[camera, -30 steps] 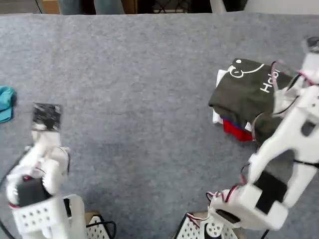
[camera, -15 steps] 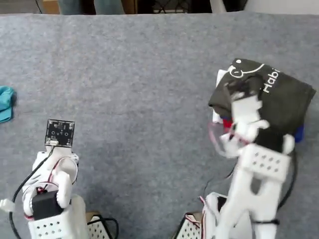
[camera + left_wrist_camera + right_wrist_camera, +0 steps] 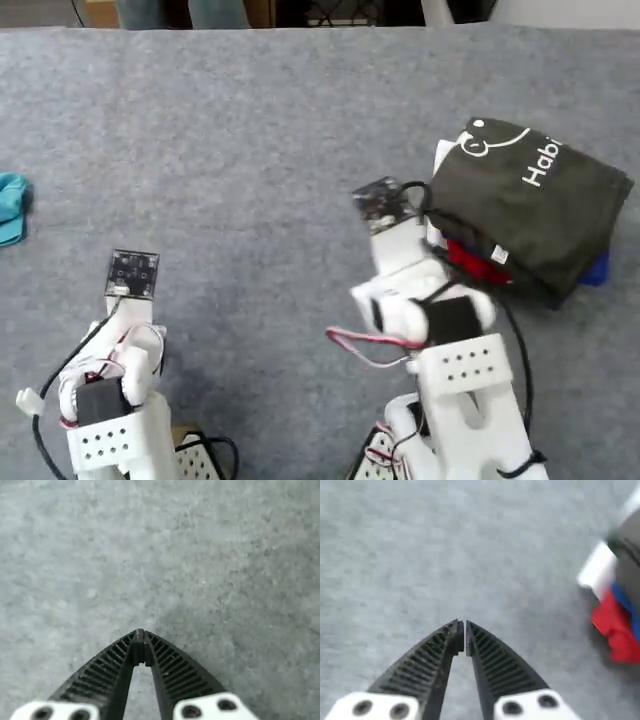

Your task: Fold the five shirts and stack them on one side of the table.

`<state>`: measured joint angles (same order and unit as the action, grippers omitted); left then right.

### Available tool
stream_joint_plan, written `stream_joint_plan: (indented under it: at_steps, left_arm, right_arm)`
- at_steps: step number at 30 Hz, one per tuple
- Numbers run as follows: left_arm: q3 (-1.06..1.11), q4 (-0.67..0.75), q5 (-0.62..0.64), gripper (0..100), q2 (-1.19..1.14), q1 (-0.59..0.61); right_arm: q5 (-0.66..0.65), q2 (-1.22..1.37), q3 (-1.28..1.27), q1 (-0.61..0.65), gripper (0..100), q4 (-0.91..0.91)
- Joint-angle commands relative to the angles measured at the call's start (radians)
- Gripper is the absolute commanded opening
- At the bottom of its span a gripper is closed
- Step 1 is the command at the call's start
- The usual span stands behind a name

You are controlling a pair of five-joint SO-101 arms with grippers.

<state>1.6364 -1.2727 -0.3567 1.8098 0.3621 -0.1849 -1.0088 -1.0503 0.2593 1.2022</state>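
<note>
High view: shirt stack (image 3: 525, 215), dark on top. Right gripper (image 3: 464, 632) just beside stack, jaws closed, empty. Left gripper (image 3: 139, 640) well apart from stack, likewise. Teal shirt (image 3: 12, 208) farthest off.

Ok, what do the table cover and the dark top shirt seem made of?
The table cover looks like grey felt or low-pile carpet, matte, judging by its fuzzy mottled surface. The dark shirt looks like soft knit fabric, probably cotton jersey, with white print and rounded folded edges.

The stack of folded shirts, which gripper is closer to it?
Right. The right gripper hangs over the grey mat just beside the stack of folded shirts, not touching it. The left gripper is far off toward the opposite side, over bare mat.
</note>
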Motion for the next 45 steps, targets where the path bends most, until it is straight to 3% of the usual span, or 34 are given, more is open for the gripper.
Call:
stream_joint_plan:
  at_steps: [1,5,10,13,18,25,33,45]
  left_arm:
    - [-0.128,0.127,-0.006,3,0.008,0.185]
    - [-0.151,0.287,-0.005,3,0.006,0.49]
    - [-0.054,0.293,-0.003,3,0.009,0.573]
    - [0.004,0.295,0.002,3,0.009,0.455]
    - [0.061,0.288,-0.002,3,0.006,0.105]
    - [0.061,0.287,0.002,3,0.006,-0.159]
    - [0.061,0.287,0.002,3,0.006,-0.214]
    - [0.061,0.287,0.002,3,0.006,-0.219]
  right_arm:
    - [0.02,-0.015,-0.001,0.075,1.4,-0.04]
    - [0.02,0.005,-0.01,0.078,1.5,-0.046]
    - [0.025,0.024,-0.091,0.084,1.5,-0.138]
    - [0.026,0.005,-0.183,0.084,1.5,-0.279]
    - [0.026,-0.036,-0.331,0.087,1.5,-0.493]
    - [0.054,-0.093,-0.366,0.14,1.5,-0.47]
    - [0.169,-0.165,-0.398,0.153,1.5,-0.463]
    - [0.173,-0.163,-0.44,0.153,1.5,-0.463]
